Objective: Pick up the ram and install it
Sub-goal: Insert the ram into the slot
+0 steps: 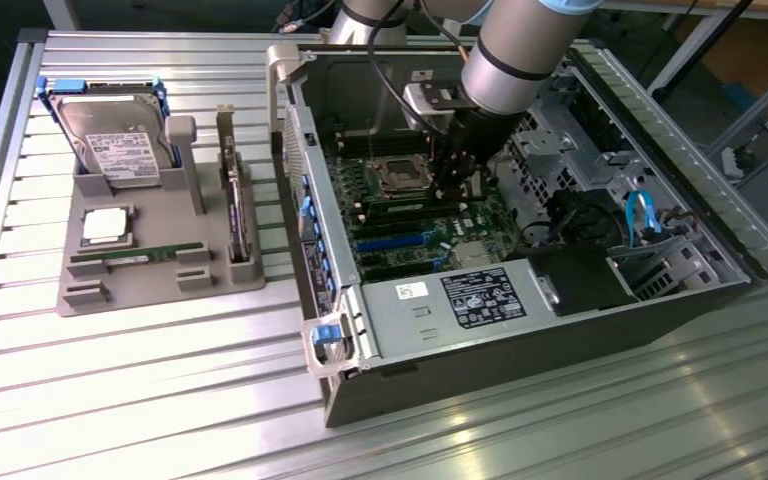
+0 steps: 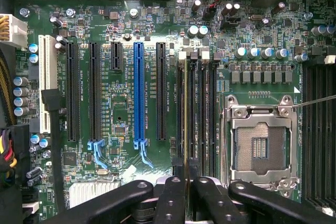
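Surface (image 1: pixel 157 400): ribbed metal, carrying everything in the exterior view.
Tray (image 1: pixel 91 290): grey parts holder, far on the exterior view's left.
Hard drive (image 1: pixel 117 140): stands propped in the tray's far end.
Processor (image 1: pixel 104 228): small silver square, flat in the tray just nearer than the drive.
Second green stick (image 1: pixel 137 256): lies flat in a tray groove, just nearer than the processor.
Expansion card (image 1: pixel 235 205): on edge along the tray side closest to the case.
Computer case (image 1: pixel 491 380): lying open just beside the tray, motherboard (image 1: pixel 398 235) facing up.
My arm (image 1: pixel 524 50): reaches down into the case, over the board's middle.
Blue slot (image 2: pixel 138 93): long and empty, among the black card slots in the wrist view.
Ram (image 2: pixel 185 108): seen edge-on, a thin line running along the memory slots (image 2: pixel 202 108), between the card slots and the processor socket (image 2: pixel 261 145). Cannot tell whether it is fully seated.
My jaws: clenched on the ram, black fingers (image 2: pixel 170 198) pressed against either side of its near end.
Socket: open, empty.
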### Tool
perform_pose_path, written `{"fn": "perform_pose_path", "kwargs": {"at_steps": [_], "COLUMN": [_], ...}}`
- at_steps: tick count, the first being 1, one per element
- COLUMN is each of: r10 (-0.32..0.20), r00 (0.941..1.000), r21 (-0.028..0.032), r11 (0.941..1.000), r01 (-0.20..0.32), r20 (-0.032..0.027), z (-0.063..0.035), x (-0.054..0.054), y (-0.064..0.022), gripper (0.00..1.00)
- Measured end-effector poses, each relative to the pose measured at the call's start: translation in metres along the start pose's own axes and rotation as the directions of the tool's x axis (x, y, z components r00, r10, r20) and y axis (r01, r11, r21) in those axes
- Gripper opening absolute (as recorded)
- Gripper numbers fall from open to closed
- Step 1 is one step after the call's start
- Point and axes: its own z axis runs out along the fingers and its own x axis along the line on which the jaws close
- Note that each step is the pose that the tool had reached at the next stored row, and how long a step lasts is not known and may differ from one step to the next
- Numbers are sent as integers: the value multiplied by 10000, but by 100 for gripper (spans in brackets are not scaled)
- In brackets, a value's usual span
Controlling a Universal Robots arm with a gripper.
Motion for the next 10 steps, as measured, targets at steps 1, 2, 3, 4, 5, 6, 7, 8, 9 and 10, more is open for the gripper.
{"fn": "perform_pose_path", "kwargs": {"at_steps": [1, 2, 3, 4, 5, 6, 7, 8, 9, 10], "r10": [15, 28, 29, 30, 30, 31, 31, 30, 30, 30], "r00": [10000, 10000, 10000, 10000, 10000, 10000, 10000, 10000, 10000, 10000], "r21": [1, 2, 2, 2, 2, 2, 3, 3, 2, 2], "r11": [10000, 10000, 10000, 10000, 10000, 10000, 10000, 10000, 10000, 10000], "r01": [-15, -28, -29, -30, -30, -31, -31, -30, -30, -30], "r20": [0, 2, 3, 2, 2, 3, 4, 5, 2, 2], "z": [0, 2, 2, 2, 2, 2, 5, 9, 10, 14], "x": [0, 0, 0, 0, 0, 0, 0, 0, 0, 0], "y": [0, 0, 0, 0, 0, 0, 0, -1, -1, -1], "gripper": [12, 12, 12, 12, 12, 12, 12, 12, 12, 12]}}
